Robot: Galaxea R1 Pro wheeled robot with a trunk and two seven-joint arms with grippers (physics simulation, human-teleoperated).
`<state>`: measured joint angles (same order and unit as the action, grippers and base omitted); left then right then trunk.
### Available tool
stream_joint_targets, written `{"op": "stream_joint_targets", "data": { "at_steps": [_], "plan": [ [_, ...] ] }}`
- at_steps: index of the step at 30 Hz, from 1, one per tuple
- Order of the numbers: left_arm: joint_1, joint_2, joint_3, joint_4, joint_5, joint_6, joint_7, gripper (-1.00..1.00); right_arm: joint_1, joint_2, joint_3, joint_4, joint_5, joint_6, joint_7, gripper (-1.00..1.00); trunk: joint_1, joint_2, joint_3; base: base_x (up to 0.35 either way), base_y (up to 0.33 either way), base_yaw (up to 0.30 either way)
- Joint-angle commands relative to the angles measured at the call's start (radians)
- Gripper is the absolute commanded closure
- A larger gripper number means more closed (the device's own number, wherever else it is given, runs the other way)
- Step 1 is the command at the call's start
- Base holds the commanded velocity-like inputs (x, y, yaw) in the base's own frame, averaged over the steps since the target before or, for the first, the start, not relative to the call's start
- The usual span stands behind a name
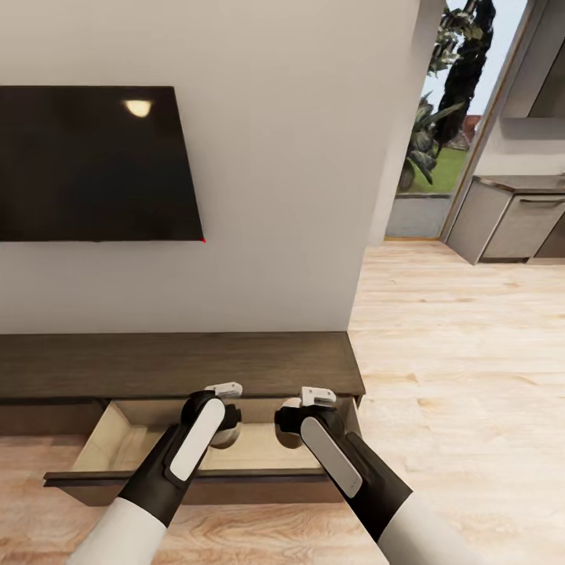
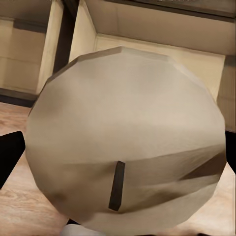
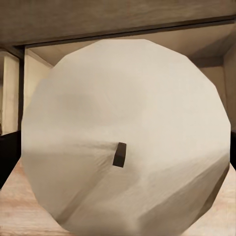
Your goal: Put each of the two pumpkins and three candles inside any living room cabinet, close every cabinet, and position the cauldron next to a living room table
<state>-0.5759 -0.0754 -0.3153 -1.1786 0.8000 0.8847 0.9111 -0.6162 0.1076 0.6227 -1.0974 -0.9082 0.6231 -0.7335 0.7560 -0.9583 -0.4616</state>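
While both arms are reaching over the open drawer (image 1: 118, 439) of the dark cabinet (image 1: 157, 365) under the TV (image 1: 86, 161), each is carrying a cream candle end-on. The left gripper (image 1: 224, 428) is clamping one candle (image 2: 123, 142), its wick (image 2: 116, 186) facing the camera, above the drawer's tan inside. The right gripper (image 1: 292, 428) is gripping the other candle (image 3: 128, 132) just beside it, above the same drawer.

I can read no text, label, brand, number or sign anywhere. The black TV (image 1: 94, 163) at the upper left of the head view is blank apart from a light reflection, and both candle tops in my wrist views are unmarked.
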Motion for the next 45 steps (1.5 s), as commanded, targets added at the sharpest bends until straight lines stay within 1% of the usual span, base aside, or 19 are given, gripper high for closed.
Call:
{"op": "stream_joint_targets", "data": {
  "at_steps": [1,5,10,14,16,19,21,29,35,45],
  "plan": [
    [-0.001,0.0,-0.001,0.0,0.009,0.001,0.009,1.0,-0.001,0.0,0.002,-0.001,-0.008,0.001,-0.007,1.0,0.0,-0.001,-0.001,0.025,0.0,0.0],
    [-0.001,0.0,-0.003,0.001,0.012,-0.023,0.007,1.0,-0.001,0.0,0.002,0.0,-0.008,0.001,-0.007,1.0,0.0,-0.001,-0.001,0.009,0.0,0.0],
    [-0.006,-0.001,-0.005,0.074,0.007,-0.047,0.006,1.0,-0.001,0.0,0.002,0.001,-0.008,0.001,-0.006,1.0,0.0,-0.001,-0.001,0.001,0.0,0.0],
    [-0.009,-0.001,-0.005,0.091,0.008,-0.066,0.003,1.0,0.0,0.0,0.002,0.002,-0.008,0.001,-0.006,1.0,0.0,-0.001,-0.001,0.047,0.023,0.0],
    [-0.01,-0.001,-0.006,0.095,0.005,-0.073,-0.016,1.0,0.0,0.0,0.002,0.002,-0.008,0.001,-0.006,1.0,0.0,-0.001,-0.001,0.185,0.123,0.0],
    [-0.01,0.001,-0.007,0.097,-0.003,-0.077,-0.06,1.0,-0.001,0.0,0.002,0.002,-0.008,0.001,-0.006,1.0,0.0,-0.001,-0.001,0.107,0.073,0.0],
    [-0.01,0.002,-0.007,0.097,-0.005,-0.077,-0.075,1.0,-0.001,0.0,0.002,0.002,-0.008,0.001,-0.006,1.0,0.0,-0.001,-0.001,0.027,0.05,0.0],
    [-0.01,0.003,-0.006,0.098,-0.007,-0.079,-0.083,1.0,-0.001,0.0,0.002,0.002,-0.008,0.001,-0.006,1.0,0.0,-0.001,-0.001,0.028,0.094,0.0],
    [-0.01,0.004,-0.005,0.098,-0.007,-0.079,-0.084,1.0,-0.001,0.0,0.002,0.002,-0.008,0.001,-0.005,1.0,0.0,-0.001,-0.001,0.173,0.128,0.0],
    [-0.01,0.003,-0.005,0.097,-0.006,-0.079,-0.084,1.0,0.0,0.0,0.002,0.002,-0.008,0.001,-0.005,1.0,0.0,-0.001,-0.001,0.042,0.007,0.0]
  ]
}}
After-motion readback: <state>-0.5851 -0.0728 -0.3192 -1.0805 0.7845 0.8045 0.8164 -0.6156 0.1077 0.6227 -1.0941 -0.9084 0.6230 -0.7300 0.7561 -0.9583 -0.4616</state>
